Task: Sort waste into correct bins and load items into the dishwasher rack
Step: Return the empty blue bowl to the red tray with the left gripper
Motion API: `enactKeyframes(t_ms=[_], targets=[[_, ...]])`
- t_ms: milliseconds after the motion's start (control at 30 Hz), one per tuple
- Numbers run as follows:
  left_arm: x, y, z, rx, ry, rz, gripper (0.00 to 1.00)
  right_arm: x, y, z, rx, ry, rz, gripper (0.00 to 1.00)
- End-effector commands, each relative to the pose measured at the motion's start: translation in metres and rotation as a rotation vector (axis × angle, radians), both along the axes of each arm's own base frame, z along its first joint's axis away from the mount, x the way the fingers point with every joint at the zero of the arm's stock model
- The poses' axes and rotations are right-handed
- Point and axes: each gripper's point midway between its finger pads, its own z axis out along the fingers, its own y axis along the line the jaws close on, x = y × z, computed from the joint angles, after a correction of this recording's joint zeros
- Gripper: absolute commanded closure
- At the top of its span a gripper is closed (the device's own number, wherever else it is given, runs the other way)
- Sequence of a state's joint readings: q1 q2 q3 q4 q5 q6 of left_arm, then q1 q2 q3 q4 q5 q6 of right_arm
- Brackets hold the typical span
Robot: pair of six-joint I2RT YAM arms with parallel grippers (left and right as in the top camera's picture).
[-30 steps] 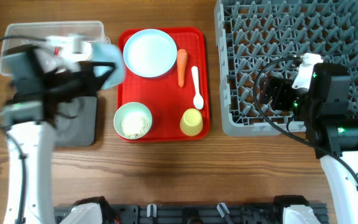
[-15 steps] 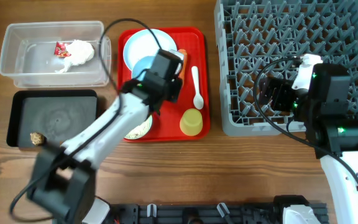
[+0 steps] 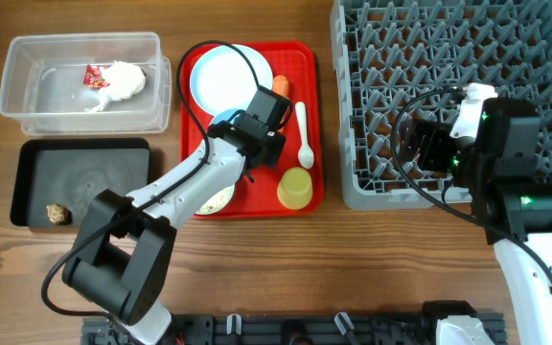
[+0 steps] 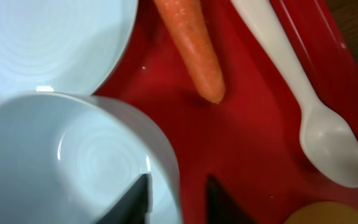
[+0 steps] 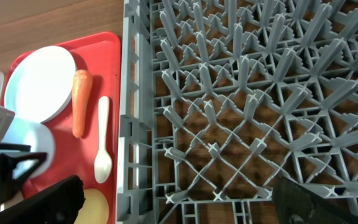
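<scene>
My left gripper (image 3: 249, 126) (image 4: 176, 186) is opening at the rim of a light blue cup (image 3: 225, 124) (image 4: 73, 162), one finger inside and one outside, low over the red tray (image 3: 300, 57). On the tray lie a white plate (image 3: 223, 72) (image 4: 48, 37), a carrot (image 3: 281, 89) (image 4: 191, 46), a white spoon (image 3: 304, 134) (image 4: 316, 118), a yellow cup (image 3: 296, 188) and a green bowl of rice (image 3: 217, 199), partly hidden by my arm. My right gripper (image 3: 420, 144) (image 5: 179, 202) is open and empty over the front left of the grey dishwasher rack (image 3: 448, 57) (image 5: 247, 93).
A clear bin (image 3: 27, 105) at the far left holds crumpled white paper (image 3: 118, 81) and a wrapper. A black bin (image 3: 94, 177) below it holds a small brown scrap (image 3: 57, 213). The rack's wall stands just right of the tray.
My left gripper has carried the blue cup from over the clear bin to the right, onto the red tray beside the plate and carrot. The right arm has not moved.
</scene>
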State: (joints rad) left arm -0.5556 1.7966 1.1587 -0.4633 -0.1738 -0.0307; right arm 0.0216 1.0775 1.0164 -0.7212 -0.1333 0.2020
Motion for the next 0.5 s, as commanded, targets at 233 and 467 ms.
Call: enactKeyframes(t_ms=[233,467], targets=[[0.0,0.026,0.103,-0.191,-0.011,0.246,0.29,0.001,0.005,0.005,0.036,-0.002,0.01,0.01],[-0.069,0.04,0.099,-0.202,0.249,0.273,0.36,0.001,0.005,0.006,0.035,-0.004,0.01,0.01]])
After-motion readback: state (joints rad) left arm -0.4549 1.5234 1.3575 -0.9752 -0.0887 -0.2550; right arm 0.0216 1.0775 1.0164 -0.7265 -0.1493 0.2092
